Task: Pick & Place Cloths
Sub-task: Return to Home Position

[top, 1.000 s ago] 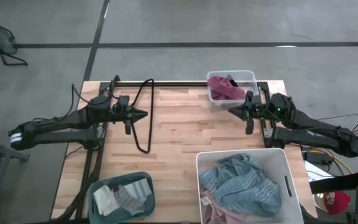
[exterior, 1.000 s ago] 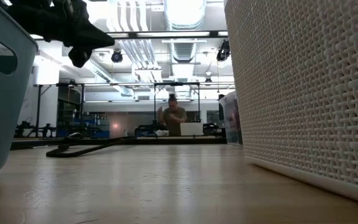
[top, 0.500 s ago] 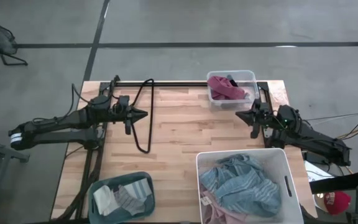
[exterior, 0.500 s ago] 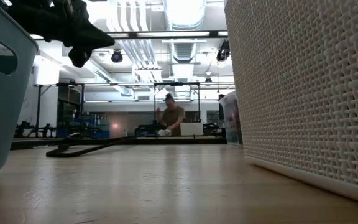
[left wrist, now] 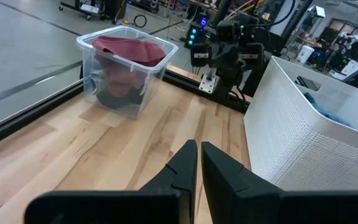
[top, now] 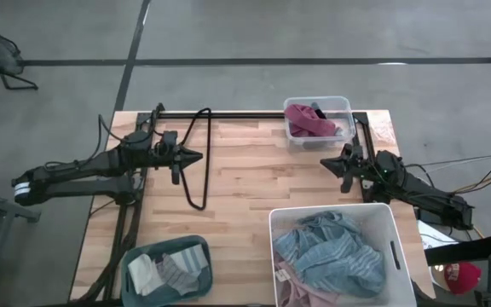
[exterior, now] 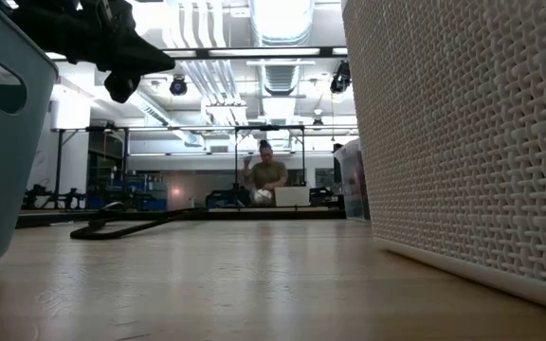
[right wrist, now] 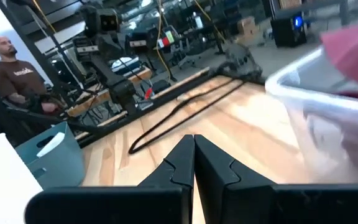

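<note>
A maroon cloth (top: 308, 119) and a dark one lie in the clear bin (top: 341, 104) at the table's far right; the left wrist view shows that maroon cloth (left wrist: 129, 48) too. Blue-striped and pink cloths (top: 331, 254) fill the white basket (top: 395, 256) at the near right. Grey and white socks (top: 167, 271) lie in the teal bin (top: 131, 261) at the near left. My left gripper (top: 199, 156) hovers shut over the table's left middle, empty. My right gripper (top: 323, 163) is shut and empty, just near of the clear bin.
A black cable (top: 197, 162) loops across the table's far left part, beside my left gripper. Bare wood lies between the two grippers and between the teal bin and the white basket. A person (exterior: 267, 175) stands far off in the room behind the table.
My right gripper has drawn back from beside the clear bin toward the table's right and near edges, and its arm has folded lower. The left arm and the cloths have kept still.
</note>
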You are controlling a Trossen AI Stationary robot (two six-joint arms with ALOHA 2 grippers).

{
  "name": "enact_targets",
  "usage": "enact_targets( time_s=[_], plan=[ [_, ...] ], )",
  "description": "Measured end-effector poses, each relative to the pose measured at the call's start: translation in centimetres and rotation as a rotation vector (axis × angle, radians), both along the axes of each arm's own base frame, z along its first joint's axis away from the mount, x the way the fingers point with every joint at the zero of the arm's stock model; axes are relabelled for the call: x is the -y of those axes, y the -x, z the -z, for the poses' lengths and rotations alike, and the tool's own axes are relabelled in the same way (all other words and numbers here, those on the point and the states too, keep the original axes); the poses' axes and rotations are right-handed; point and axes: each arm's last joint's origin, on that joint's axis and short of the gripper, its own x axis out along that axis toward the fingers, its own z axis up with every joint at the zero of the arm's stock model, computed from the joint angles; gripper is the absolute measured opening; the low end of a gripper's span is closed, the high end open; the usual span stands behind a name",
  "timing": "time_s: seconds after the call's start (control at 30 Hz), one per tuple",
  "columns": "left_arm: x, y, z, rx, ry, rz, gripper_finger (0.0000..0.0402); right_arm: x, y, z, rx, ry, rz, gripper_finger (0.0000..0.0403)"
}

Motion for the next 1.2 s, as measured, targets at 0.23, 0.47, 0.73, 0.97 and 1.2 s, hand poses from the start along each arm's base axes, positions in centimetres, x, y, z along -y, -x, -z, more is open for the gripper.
enact_targets(
  time_s=[0.23, 0.47, 0.73, 0.97, 1.2],
  plan=[
    [0.00, 0.00, 0.00, 0.000, 0.000, 0.000, 0.0028, -0.02, -0.07, 0.15, 0.004, -0.054, -0.017, 0.0009],
    [0.00, 0.00, 0.00, 0.000, 0.000, 0.000, 0.0028, -0.04, -0.03, 0.07, -0.011, 0.017, -0.017, 0.0009],
    [0.00, 0.00, 0.00, 0.000, 0.000, 0.000, 0.0028, 0.18, -0.02, 0.19, -0.040, 0.083, 0.051, 0.0008],
    [0.00, 0.00, 0.00, 0.000, 0.000, 0.000, 0.0028, 0.19, -0.03, 0.23, -0.045, 0.088, 0.051, 0.0008],
    [0.00, 0.00, 0.00, 0.000, 0.000, 0.000, 0.0028, 0.18, -0.03, 0.23, -0.045, 0.089, 0.050, 0.0008]
  ],
)
